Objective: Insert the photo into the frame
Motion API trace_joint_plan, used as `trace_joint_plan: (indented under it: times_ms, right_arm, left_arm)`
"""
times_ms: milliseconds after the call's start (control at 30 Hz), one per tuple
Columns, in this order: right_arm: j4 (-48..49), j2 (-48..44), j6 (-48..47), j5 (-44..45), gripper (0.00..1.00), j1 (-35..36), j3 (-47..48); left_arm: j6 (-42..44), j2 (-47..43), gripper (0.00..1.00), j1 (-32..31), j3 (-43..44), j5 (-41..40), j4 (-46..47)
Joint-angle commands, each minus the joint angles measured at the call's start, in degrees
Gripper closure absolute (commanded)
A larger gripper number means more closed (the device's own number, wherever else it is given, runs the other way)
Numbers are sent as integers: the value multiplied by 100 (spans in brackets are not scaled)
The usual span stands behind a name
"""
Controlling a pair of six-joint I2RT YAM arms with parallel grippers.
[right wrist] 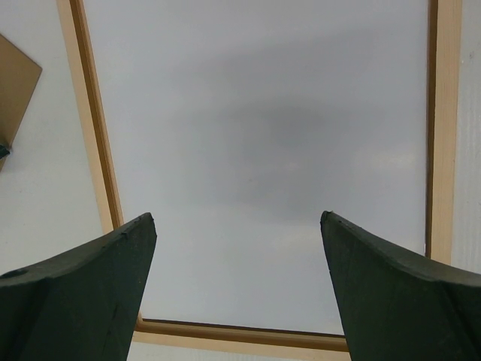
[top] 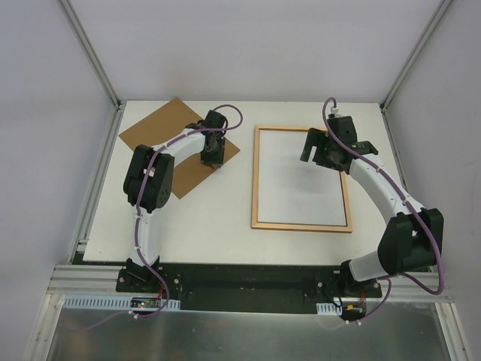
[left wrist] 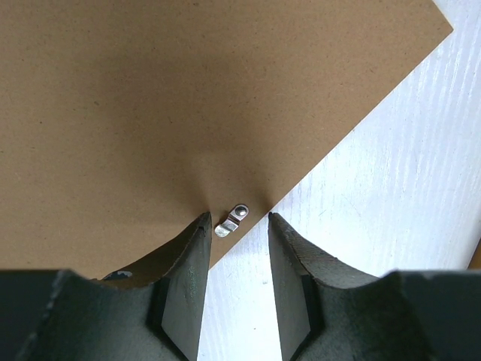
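The frame point(top: 255, 180) lies flat right of the table's middle, a thin orange-brown wooden border around a plain pale inside. The photo's print is not in view. My right gripper point(top: 312, 150) hangs over the frame's upper right part, open wide with nothing between its fingers; its wrist view shows the border point(right wrist: 94, 113) and the pale inside below the gripper point(right wrist: 237, 216). My left gripper point(top: 212, 159) is low over the edge of a plain brown board point(top: 161, 131). It is open point(left wrist: 237, 216), with a small metal clip point(left wrist: 231, 221) lying just ahead of the fingertips on the board's edge point(left wrist: 150, 98).
The brown board lies slanted at the table's back left. White table surface point(top: 218, 218) separates the board from the frame. Metal posts and grey walls close in the table at the back and sides.
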Motion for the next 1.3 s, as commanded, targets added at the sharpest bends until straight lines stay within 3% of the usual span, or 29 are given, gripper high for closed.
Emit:
trace_joint_plan:
  times_ms: [0,667,1267]
  right_arm:
    - [57,-216,32,55,7,29,15]
    - [83,-137,58,55,7,81,24]
    - [83,-137,23,46,7,90,15]
  left_arm:
    - [238,-69,65,-60,3,-42,-194]
    - [379,54,66,-244,-120,-42,-176]
    - [273,133,87,-279,-155,-261,-176]
